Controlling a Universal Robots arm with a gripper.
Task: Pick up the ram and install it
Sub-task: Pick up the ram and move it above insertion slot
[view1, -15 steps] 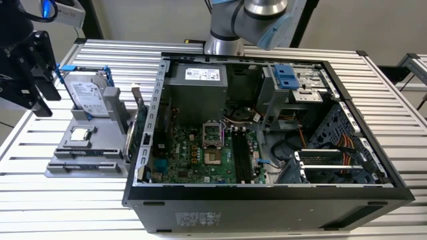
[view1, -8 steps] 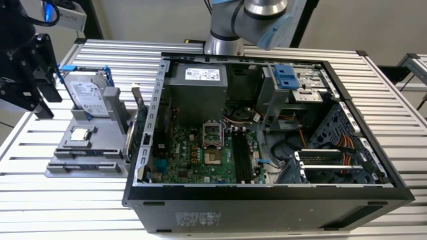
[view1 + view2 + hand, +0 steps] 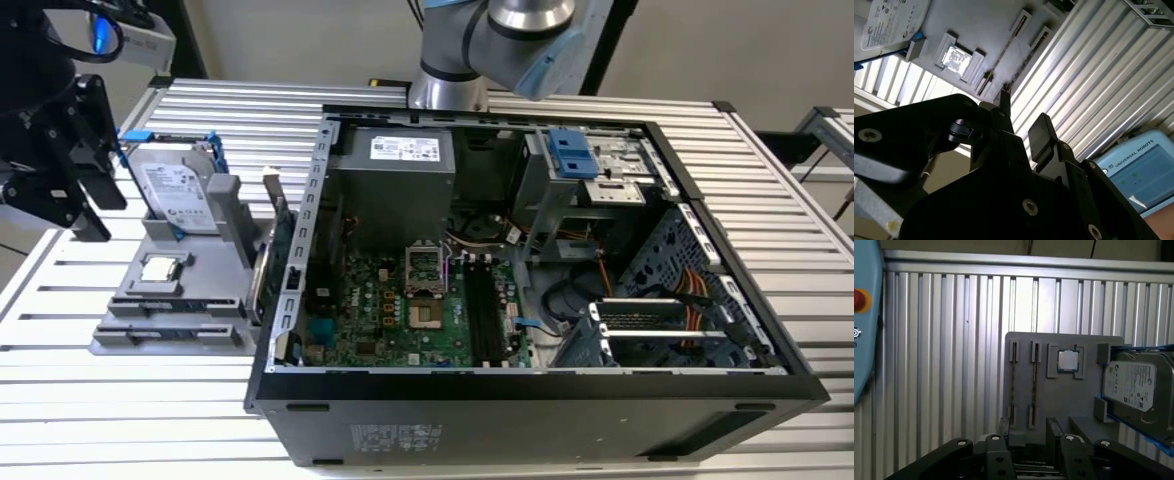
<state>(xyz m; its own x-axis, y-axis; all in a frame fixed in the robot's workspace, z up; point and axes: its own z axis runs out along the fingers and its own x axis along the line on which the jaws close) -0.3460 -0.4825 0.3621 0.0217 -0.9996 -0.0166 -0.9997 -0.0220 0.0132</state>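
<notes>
Claw [image 3: 1029, 432] wide open, fingers [image 3: 1054, 429] apart with a clear gap between them, nothing held. I hang over the grey holder tray [image 3: 1069, 400]. The ram [image 3: 1013, 380] stands on edge in a tray slot, untouched, with a second stick [image 3: 1034, 380] just beside it and parallel. Past them is a square chip [image 3: 1068, 360] in its recess, then the hard drive [image 3: 1139, 385] with blue rails. In the exterior view, the open computer case [image 3: 534, 390] sits to the tray's right on the slatted table [image 3: 134, 420].

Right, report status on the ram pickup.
Black two-finger gripper open, empty, aimed at grey plastic holder. Thin ram stick edge-on in its slot, untouched. Nothing between them.
</notes>
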